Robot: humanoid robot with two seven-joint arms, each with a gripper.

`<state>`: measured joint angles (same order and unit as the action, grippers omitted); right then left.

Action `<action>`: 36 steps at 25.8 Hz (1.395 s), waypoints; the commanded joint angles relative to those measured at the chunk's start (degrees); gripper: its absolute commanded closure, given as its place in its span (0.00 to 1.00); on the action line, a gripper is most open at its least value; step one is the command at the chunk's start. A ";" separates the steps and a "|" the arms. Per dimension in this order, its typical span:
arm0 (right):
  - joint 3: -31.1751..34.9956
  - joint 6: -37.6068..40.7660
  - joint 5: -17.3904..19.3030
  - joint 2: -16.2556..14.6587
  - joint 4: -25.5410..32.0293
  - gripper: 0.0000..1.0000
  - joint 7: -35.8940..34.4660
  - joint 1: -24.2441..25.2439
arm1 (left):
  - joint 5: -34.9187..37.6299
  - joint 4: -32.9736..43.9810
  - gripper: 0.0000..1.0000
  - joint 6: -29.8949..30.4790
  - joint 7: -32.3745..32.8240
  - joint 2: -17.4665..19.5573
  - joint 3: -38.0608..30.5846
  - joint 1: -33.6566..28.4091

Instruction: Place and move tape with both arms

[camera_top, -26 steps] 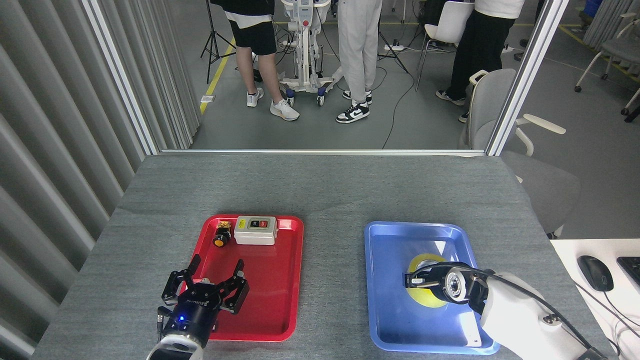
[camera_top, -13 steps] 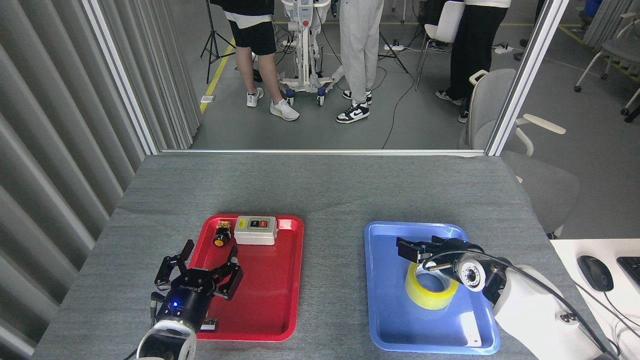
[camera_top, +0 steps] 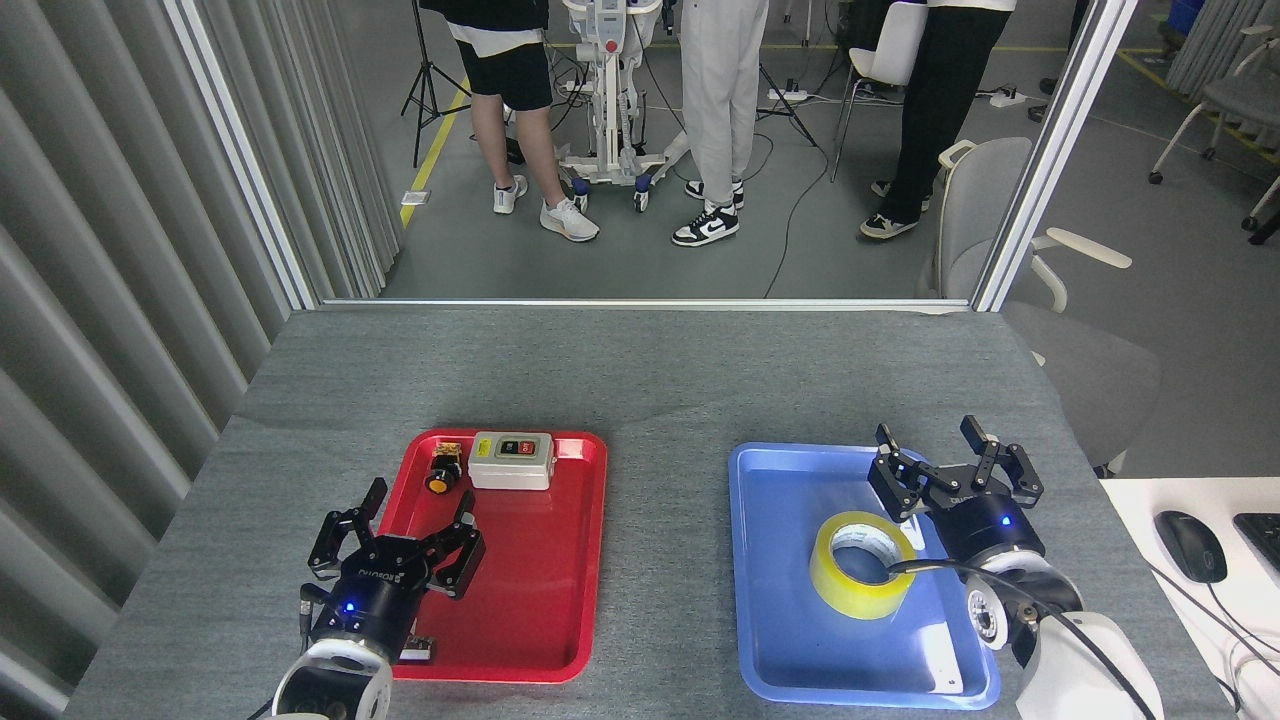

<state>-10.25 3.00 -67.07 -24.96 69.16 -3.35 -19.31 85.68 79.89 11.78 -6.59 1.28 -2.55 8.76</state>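
Grey felt-covered worktop [camera_top: 640,380], two trays side by side on its near half. Blue tray [camera_top: 780,600] on the right, holding the tape [camera_top: 862,564]: a wide roll of translucent yellow packing tape with a white core, lying flat, hole upward, in the middle-right of the tray. Nothing touching the roll except a black cable crossing over its near right edge.

Right hand [camera_top: 938,440] just beyond and to the right of the tape, over the far right rim of the blue tray, black fingers spread apart and pointing away, grasping nothing. Blue light glowing on its black body, white wrist housing below it toward the lower right corner.

Red tray [camera_top: 560,640] on the left, well apart from the blue one. At its far end, a small grey switch box [camera_top: 512,459] with one black and one red button, and just beside it to the left a black push button with a yellow cap [camera_top: 442,470]. Rest of the red tray bare but for a small grey metallic object in its near left corner.

Left hand [camera_top: 420,498] at the near left corner of the red tray, fingers splayed wide, released and empty, blue light lit on its body.

Beyond the worktop, legs of three standing people [camera_top: 720,120] on a grey floor, a wheeled stand between them, a grey chair [camera_top: 980,210] to the right. Black computer mouse [camera_top: 1190,546] on a white desk at the far right.
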 commanded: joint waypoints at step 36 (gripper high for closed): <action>16.31 2.28 -14.67 10.55 19.17 0.00 1.16 22.83 | -0.34 -0.08 0.00 -0.09 -0.09 1.09 -0.53 -0.94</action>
<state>6.35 5.19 -81.80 -14.26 88.37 -2.12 2.97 85.32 79.66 11.70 -6.67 2.34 -3.03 7.89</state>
